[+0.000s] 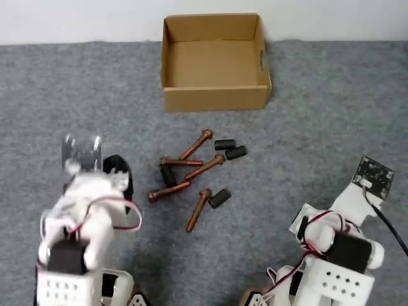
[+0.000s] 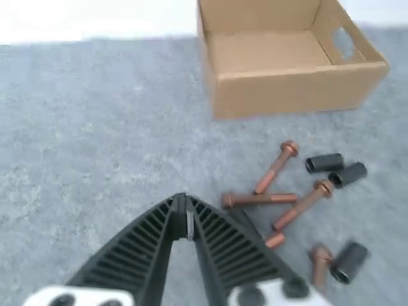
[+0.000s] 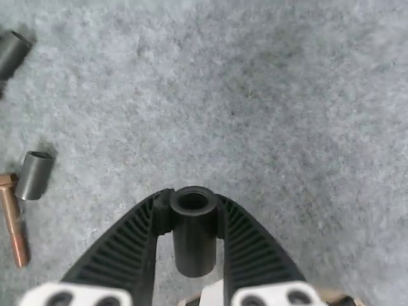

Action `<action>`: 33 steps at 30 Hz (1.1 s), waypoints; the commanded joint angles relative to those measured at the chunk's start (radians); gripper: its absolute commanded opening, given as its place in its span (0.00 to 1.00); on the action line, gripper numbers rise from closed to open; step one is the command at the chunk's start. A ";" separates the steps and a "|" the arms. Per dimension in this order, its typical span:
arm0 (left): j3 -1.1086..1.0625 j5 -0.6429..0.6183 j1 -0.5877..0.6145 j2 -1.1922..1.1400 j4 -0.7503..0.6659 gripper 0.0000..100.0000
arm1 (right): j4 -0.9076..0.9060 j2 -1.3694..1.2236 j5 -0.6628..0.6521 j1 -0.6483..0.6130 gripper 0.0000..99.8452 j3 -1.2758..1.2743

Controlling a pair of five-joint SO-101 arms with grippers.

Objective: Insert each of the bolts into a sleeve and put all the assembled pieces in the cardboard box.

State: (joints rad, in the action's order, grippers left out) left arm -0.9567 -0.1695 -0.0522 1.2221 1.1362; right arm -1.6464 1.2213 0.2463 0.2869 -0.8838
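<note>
Several copper bolts [image 1: 204,167] lie scattered mid-table, with black sleeves [image 1: 230,149] among them and one more sleeve [image 1: 219,198] nearer the front. The open cardboard box [image 1: 215,95] stands at the back with nothing in it. My left gripper [image 2: 183,208] is shut with nothing in it, above the carpet to the left of the bolts [image 2: 275,167] and sleeves [image 2: 324,163]; the box [image 2: 290,89] lies beyond it. My right gripper [image 3: 193,201] is shut on an upright black sleeve [image 3: 193,233], hollow end up. A loose sleeve [image 3: 34,174] and a bolt [image 3: 13,220] lie off to its side.
Grey carpet covers the table [image 1: 331,108]. The left arm [image 1: 86,204] stands at the front left and the right arm [image 1: 335,245] at the front right. A white wall runs behind the box.
</note>
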 commanded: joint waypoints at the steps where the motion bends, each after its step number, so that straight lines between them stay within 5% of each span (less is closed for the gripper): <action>1: 0.245 0.002 -0.086 -0.285 0.130 0.00 | 0.038 0.085 0.009 0.012 0.01 -0.011; 6: 0.412 0.025 -0.238 -0.520 0.259 0.01 | 0.045 0.199 0.009 0.012 0.01 -0.035; 14: 0.526 0.442 -0.331 -0.795 0.224 0.01 | 0.071 0.320 0.005 0.012 0.01 -0.086; 20: 0.651 0.460 -0.333 -1.026 0.198 0.02 | 0.087 0.446 0.003 0.012 0.01 -0.138; 26: 0.917 0.489 -0.333 -1.298 0.345 0.21 | 0.084 0.484 0.003 0.012 0.01 -0.141; 33: 1.227 0.494 -0.333 -1.594 0.404 0.21 | 0.082 0.490 0.003 0.012 0.01 -0.141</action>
State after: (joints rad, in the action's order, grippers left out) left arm 0.1297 0.3138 -0.3775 -0.2954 1.5198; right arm -1.5850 1.7077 0.2463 0.2869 -1.0311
